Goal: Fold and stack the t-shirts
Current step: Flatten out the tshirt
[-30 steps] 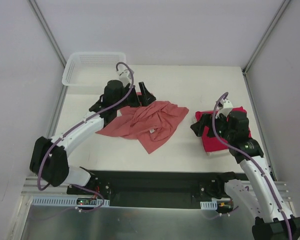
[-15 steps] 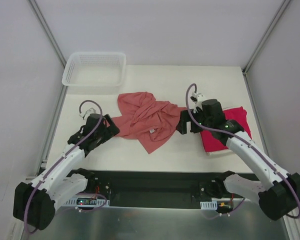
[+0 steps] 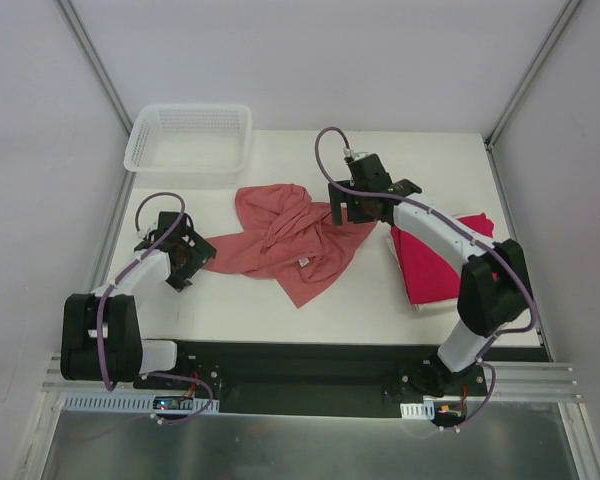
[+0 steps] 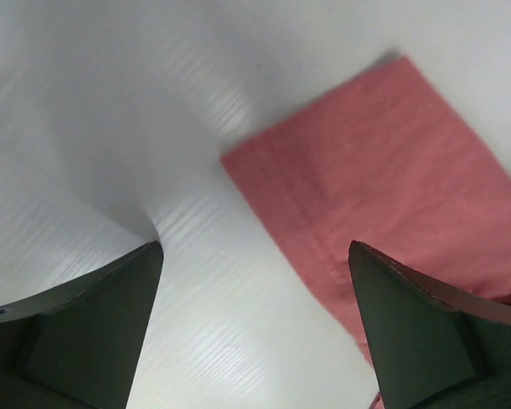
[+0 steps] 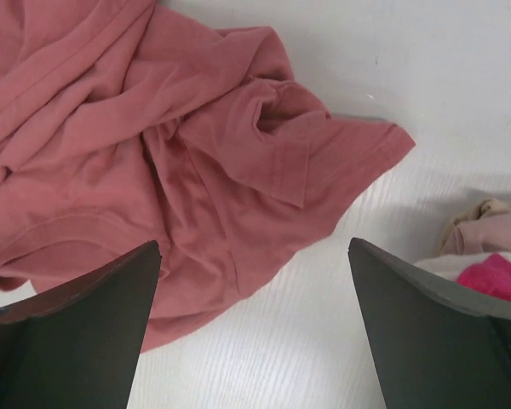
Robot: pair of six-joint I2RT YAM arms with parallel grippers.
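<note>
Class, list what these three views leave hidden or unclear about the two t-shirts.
- Top view: crimson t-shirt, upper part covered by the right arm.
- Left wrist view: salmon-pink t-shirt, one hemmed corner shows; the frame edge cuts the rest.
- Right wrist view: crimson t-shirt a sliver, cut by frame edge and finger; pale beige cloth beside it unidentifiable.

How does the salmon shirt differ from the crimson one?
The salmon shirt lies crumpled and spread out mid-table; the crimson shirt is folded into a neat rectangle at the right. Salmon is paler, crimson brighter. Both rest on the table, neither gripped.
</note>
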